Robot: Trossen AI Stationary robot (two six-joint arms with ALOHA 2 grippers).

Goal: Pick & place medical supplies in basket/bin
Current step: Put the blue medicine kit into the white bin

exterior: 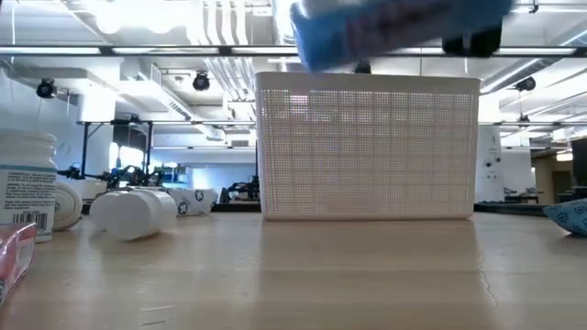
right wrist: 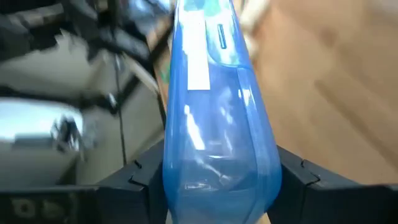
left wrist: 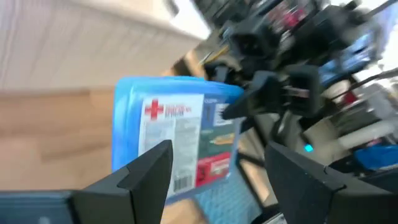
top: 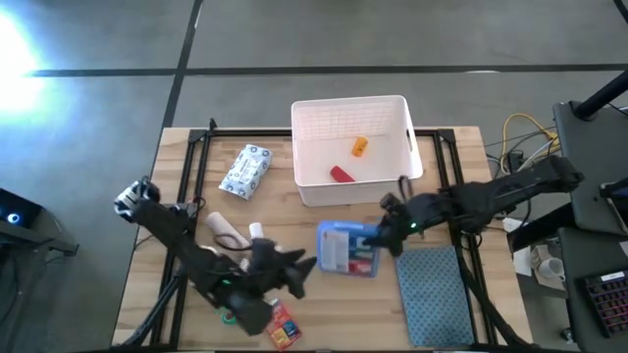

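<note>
The blue first-aid box [top: 347,248] with its red-cross label up hangs in the air in front of the white slotted basket [top: 396,108]; the low view shows this box [exterior: 394,26] well above the table. My right gripper [top: 385,238] is shut on its right edge. My left gripper [top: 299,267] is open just left of the box and apart from it; in its wrist view the box [left wrist: 177,137] shows beyond the spread fingers. An orange item [top: 360,146] and a red item [top: 340,175] lie in the basket. My right gripper holds the first-aid box by its right-hand edge [right wrist: 217,165], pinched between the two fingers [right wrist: 142,177] across the box's thin side. The fingers come about level from the table's right. The box is lifted clear of the table and lies roughly flat, label up.
A white-blue wipes packet [top: 243,170] lies left of the basket. White bottles and a gauze roll [top: 228,231] lie by the left arm. An orange-red box [top: 284,327] and green tape roll [top: 228,316] sit at the near edge. A teal-grey mat [top: 438,289] lies near right.
</note>
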